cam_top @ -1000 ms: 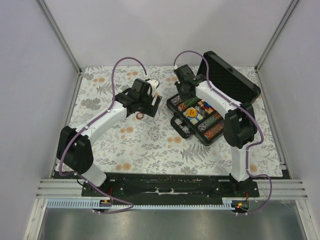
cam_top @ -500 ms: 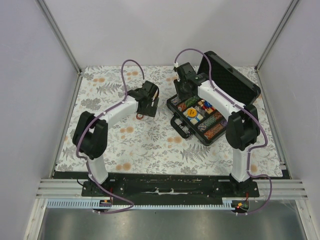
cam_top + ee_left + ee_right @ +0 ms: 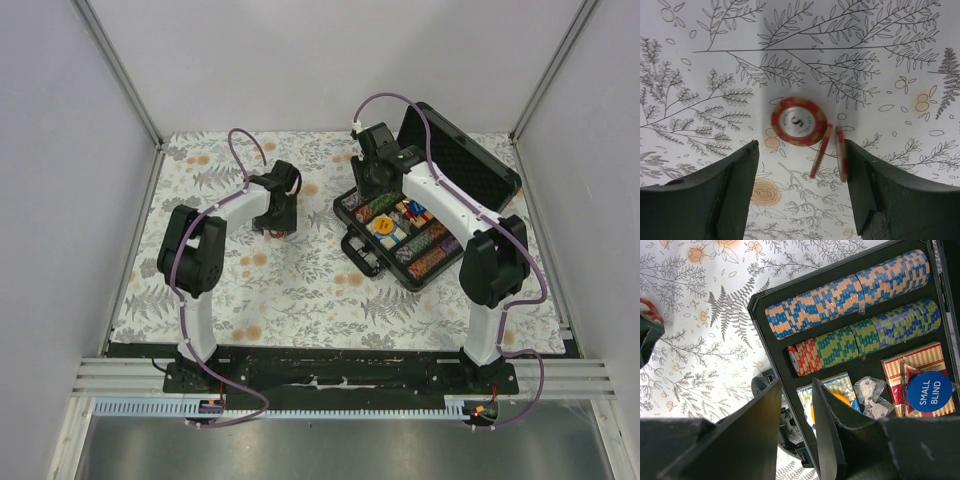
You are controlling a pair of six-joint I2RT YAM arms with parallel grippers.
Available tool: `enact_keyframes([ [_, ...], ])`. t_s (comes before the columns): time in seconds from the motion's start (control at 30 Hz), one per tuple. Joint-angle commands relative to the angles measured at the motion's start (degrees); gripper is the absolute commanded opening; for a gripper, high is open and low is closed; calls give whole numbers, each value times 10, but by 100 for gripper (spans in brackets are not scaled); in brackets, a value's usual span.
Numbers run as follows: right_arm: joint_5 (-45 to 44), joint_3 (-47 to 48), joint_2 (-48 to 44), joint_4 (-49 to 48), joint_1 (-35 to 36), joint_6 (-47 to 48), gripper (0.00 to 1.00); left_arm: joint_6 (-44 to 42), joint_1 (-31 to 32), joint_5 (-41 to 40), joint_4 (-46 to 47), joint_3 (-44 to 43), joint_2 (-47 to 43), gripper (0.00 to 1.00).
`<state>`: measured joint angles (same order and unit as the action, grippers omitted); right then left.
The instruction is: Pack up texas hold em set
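Observation:
The texas hold em set's black case point(image 3: 362, 252) lies open at right, lid point(image 3: 462, 156) tilted back. It holds multicoloured chip rows point(image 3: 850, 287), a red deck point(image 3: 900, 371), a blue deck point(image 3: 832, 386) and a blue disc point(image 3: 930, 390). Three reddish chips lie on the cloth: one flat point(image 3: 799, 121), two standing on edge point(image 3: 821, 150) beside my left gripper's right finger point(image 3: 880, 190). The left gripper point(image 3: 801, 145) is open and straddles them without pinching. My right gripper point(image 3: 796, 385) hovers over the case's far-left corner, jaws a narrow gap apart and empty.
A floral cloth point(image 3: 300, 280) covers the table. A small bag of keys point(image 3: 870, 395) lies in the case. The case handle and latches point(image 3: 358, 248) face the left arm. Grey walls enclose the table on three sides.
The left arm has folded up and its gripper has come down over the reddish chips, jaws narrowing. The right gripper has risen slightly over the case.

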<state>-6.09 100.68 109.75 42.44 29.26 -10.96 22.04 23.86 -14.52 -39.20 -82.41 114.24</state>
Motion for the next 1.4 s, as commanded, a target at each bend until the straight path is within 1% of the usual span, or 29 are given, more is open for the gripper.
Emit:
enact_keyframes([
  [0.0, -6, -1, -26, -14, 0, 0, 39, 22, 1, 19, 20, -22, 20, 74],
  [0.1, -4, 1, -26, -14, 0, 2, 39, 32, -7, 24, 21, -24, 30, 74],
  [0.4, -1, -2, -25, -12, -4, 8, 39, 45, -13, 24, 20, -22, 32, 67],
  [0.53, 6, -3, -25, -12, -8, 8, 39, 49, -17, 9, 14, -22, 30, 68],
  [0.7, 14, -7, -28, -13, -10, 5, 38, 72, -31, 10, 12, -23, 30, 70],
  [0.8, 18, -10, -29, -14, -10, 3, 38, 82, -39, 19, 13, -25, 35, 69],
  [1.0, 17, -14, -33, -13, -10, 3, 38, 70, -42, 51, 6, -36, 56, 66],
  [1.13, 16, -16, -34, -14, -10, 3, 38, 65, -43, 69, 2, -30, 61, 65],
  [1.27, 17, -15, -35, -14, -10, 2, 38, 65, -42, 78, -6, -27, 65, 60],
  [1.37, 16, -15, -33, -14, -11, 2, 38, 65, -42, 86, -13, -28, 69, 53],
])
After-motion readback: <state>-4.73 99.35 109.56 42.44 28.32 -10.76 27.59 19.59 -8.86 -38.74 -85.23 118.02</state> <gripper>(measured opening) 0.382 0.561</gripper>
